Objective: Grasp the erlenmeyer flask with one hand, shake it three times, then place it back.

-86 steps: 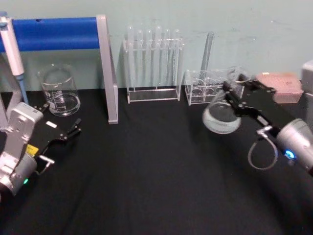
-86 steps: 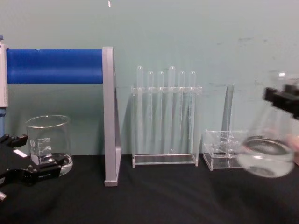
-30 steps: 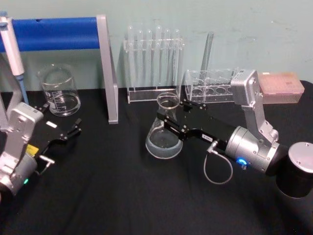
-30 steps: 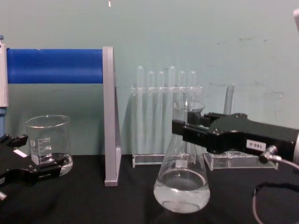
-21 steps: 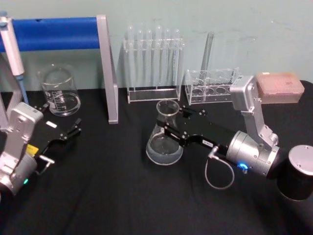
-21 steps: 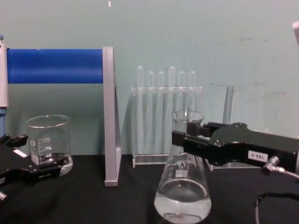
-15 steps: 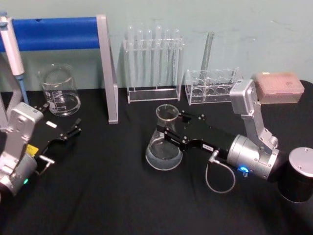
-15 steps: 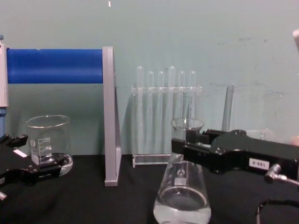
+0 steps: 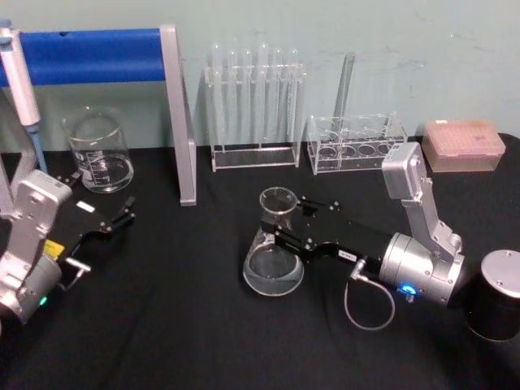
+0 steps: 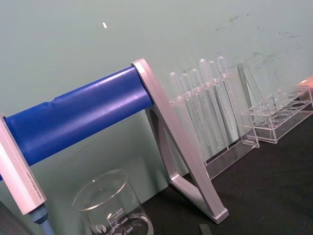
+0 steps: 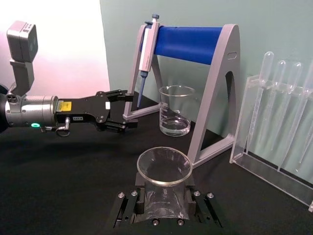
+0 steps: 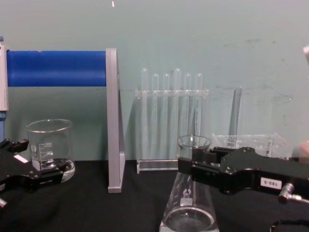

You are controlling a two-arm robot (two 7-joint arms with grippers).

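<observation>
Glass first, from the head view: the clear glass conical erlenmeyer flask [image 9: 274, 252] is held upright just above the open middle of the black tabletop [image 9: 187, 317], a shallow pool of clear liquid in its wide base. The black, long-jawed right claw [image 9: 289, 221] reaches in low from the right and is clamped on the narrow neck just under the flared rim. I read that grip as deliberate, since holding the neck leaves the flat base free to seat squarely. The left claw [image 9: 123, 213] sits parked at the left edge, jaws apart and holding nothing, near the straight-walled glass beaker [image 9: 99, 154] and well out of the working lane.

The left wrist view gives me the beaker, the blue-barred grey pipette stand [image 10: 78, 117] and the clear plastic rack of test tubes [image 10: 210, 110], all ranged along the back wall. That arrangement leaves the middle free.

The right wrist view looks along the jaws. One lies on each side of the neck, tight to the glass, and the round mouth faces up between them.

In the chest view the flask is upright, but its base runs past the lower edge, so I cannot confirm contact from there. My judgement is that it is very nearly down. What remains is to lower the flask the rest of the way, then open the jaws and draw back without nudging the neck.
</observation>
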